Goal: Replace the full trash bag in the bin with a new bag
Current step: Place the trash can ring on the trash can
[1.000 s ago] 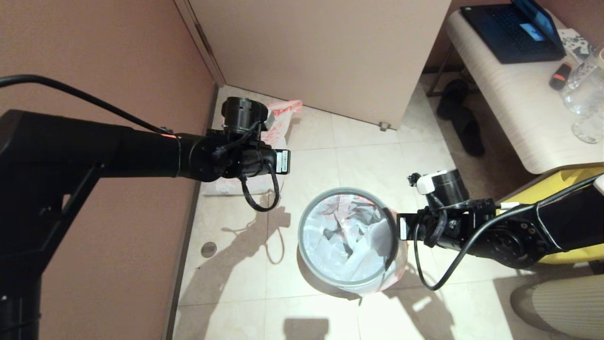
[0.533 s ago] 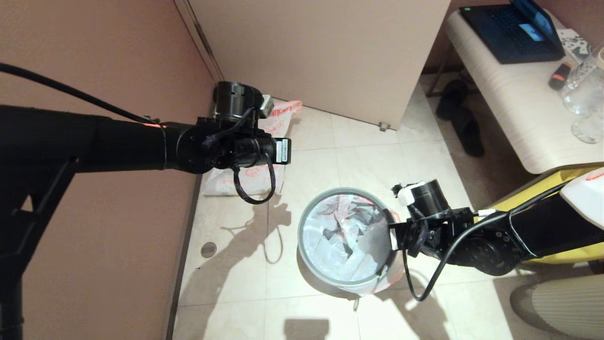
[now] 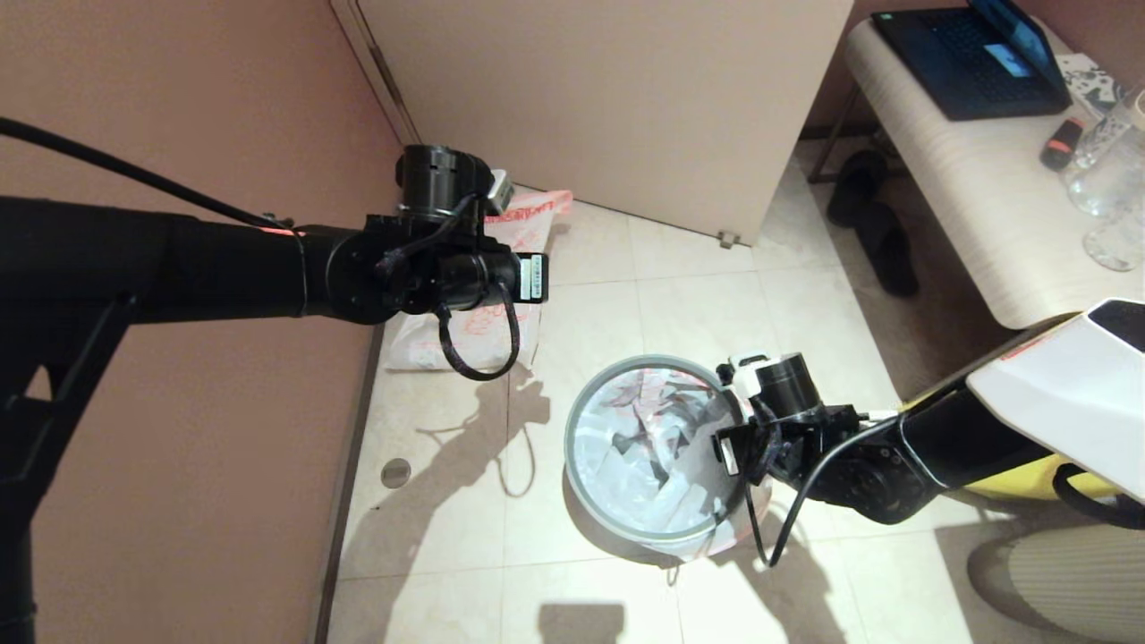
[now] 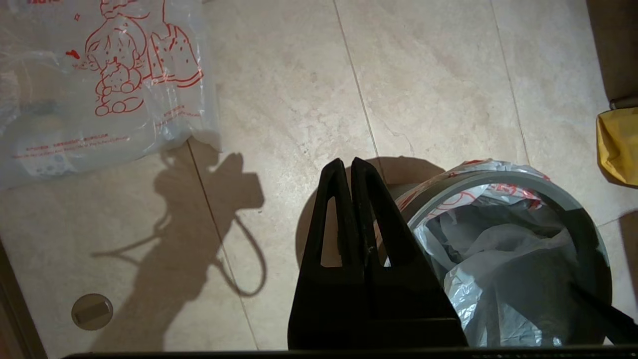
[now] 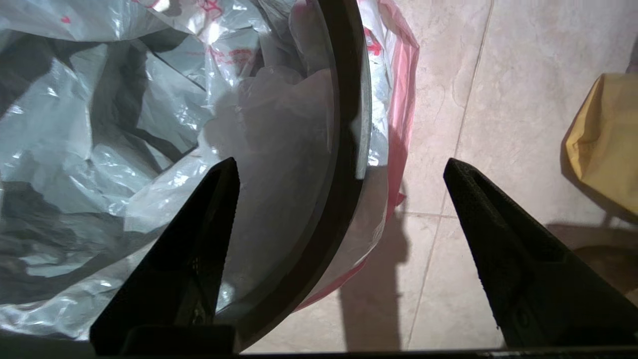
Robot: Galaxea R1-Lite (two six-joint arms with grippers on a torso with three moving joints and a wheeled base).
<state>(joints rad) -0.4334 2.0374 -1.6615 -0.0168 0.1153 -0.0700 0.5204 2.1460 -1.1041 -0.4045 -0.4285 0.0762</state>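
Note:
The bin (image 3: 657, 537), grey with a ring rim, stands on the tiled floor. The new bag (image 3: 644, 447) lines it, crinkly and clear, and its pink band (image 5: 404, 99) hangs outside the rim. My right gripper (image 5: 340, 164) is open and straddles the bin's right rim (image 5: 344, 99), one finger over the liner and the other outside over the floor. The full trash bag (image 4: 99, 85), printed in red, lies by the left wall (image 3: 532, 224), partly hidden by my left arm. My left gripper (image 4: 349, 162) is shut and empty, held above the floor between that bag and the bin.
A yellow bag (image 5: 608, 139) lies on the floor right of the bin. Dark slippers (image 3: 881, 224) sit under a bench with a laptop (image 3: 971, 54) and glasses at the back right. A floor drain (image 3: 395, 472) is near the left wall. A door stands behind.
My right gripper has opened and moved left over the bin's right rim. The left arm has drawn back and up a little, still shut.

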